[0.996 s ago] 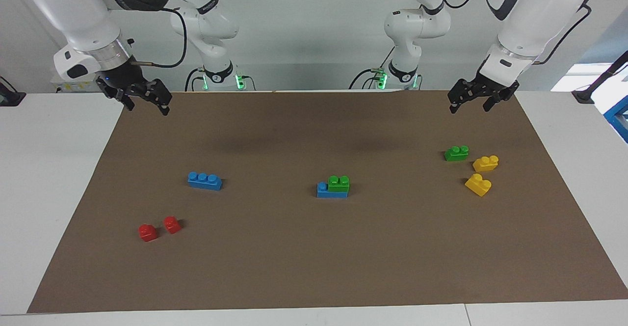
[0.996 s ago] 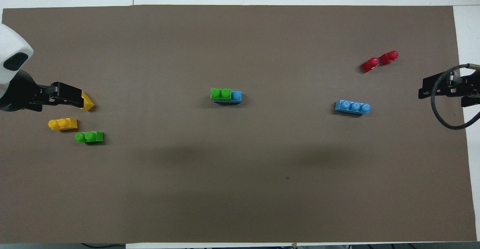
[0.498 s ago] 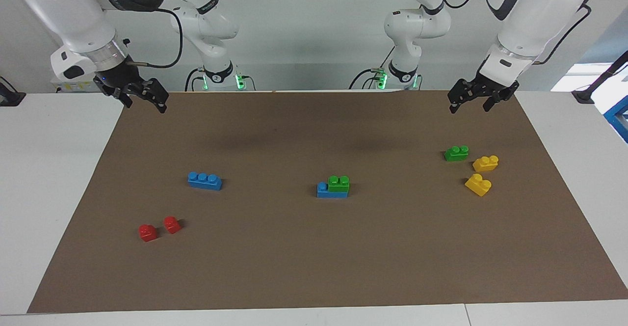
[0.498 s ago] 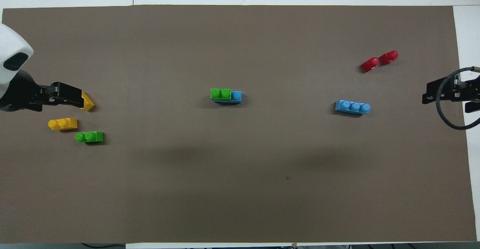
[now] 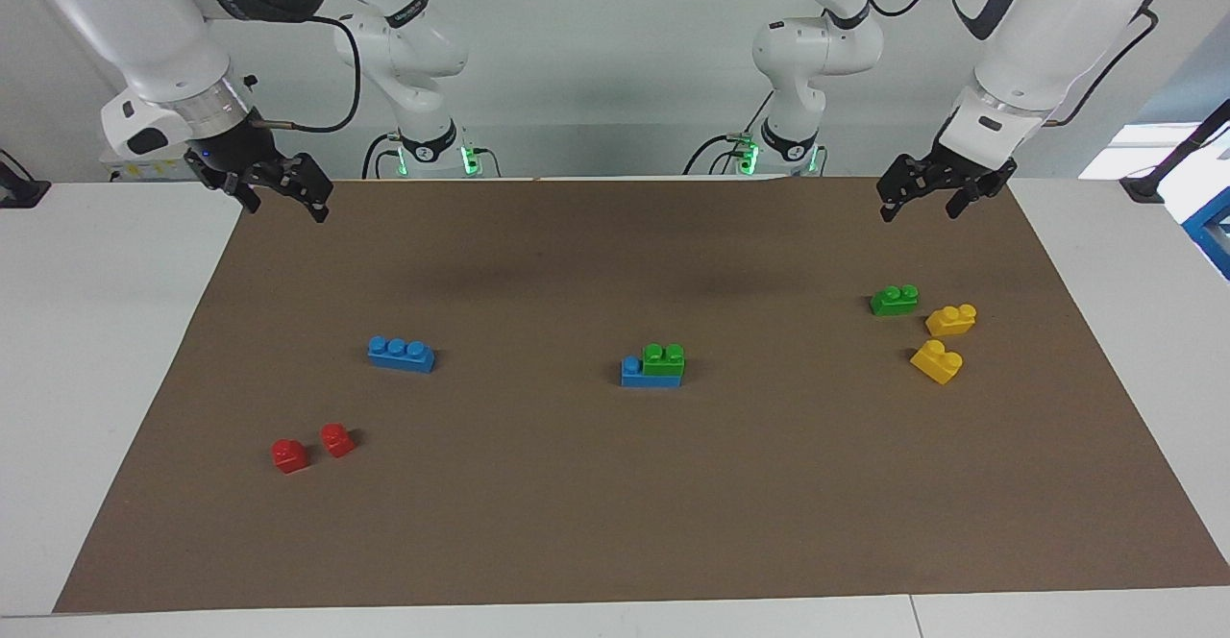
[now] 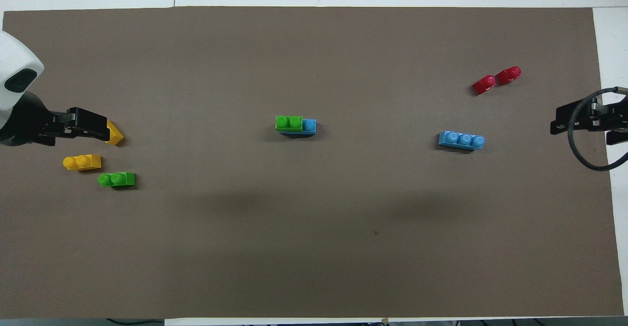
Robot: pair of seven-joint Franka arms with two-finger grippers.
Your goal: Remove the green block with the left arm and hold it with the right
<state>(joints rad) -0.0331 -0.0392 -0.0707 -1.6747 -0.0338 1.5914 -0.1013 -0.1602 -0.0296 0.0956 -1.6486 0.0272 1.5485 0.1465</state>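
Observation:
A green block (image 5: 664, 359) with two studs sits on one end of a blue three-stud brick (image 5: 634, 374) at the middle of the brown mat; both also show in the overhead view, green block (image 6: 288, 122) on blue brick (image 6: 309, 125). A second, loose green block (image 5: 894, 300) (image 6: 117, 179) lies toward the left arm's end. My left gripper (image 5: 919, 208) hangs open and empty in the air over the mat at that end. My right gripper (image 5: 288, 206) hangs open and empty over the mat's edge at the right arm's end. Neither touches a brick.
Two yellow two-stud bricks (image 5: 951, 319) (image 5: 937, 361) lie beside the loose green block; in the overhead view the raised left gripper covers part of one. A lone blue three-stud brick (image 5: 401, 354) and two small red bricks (image 5: 312, 447) lie toward the right arm's end.
My right gripper has barely moved. The left gripper and all bricks have stayed put.

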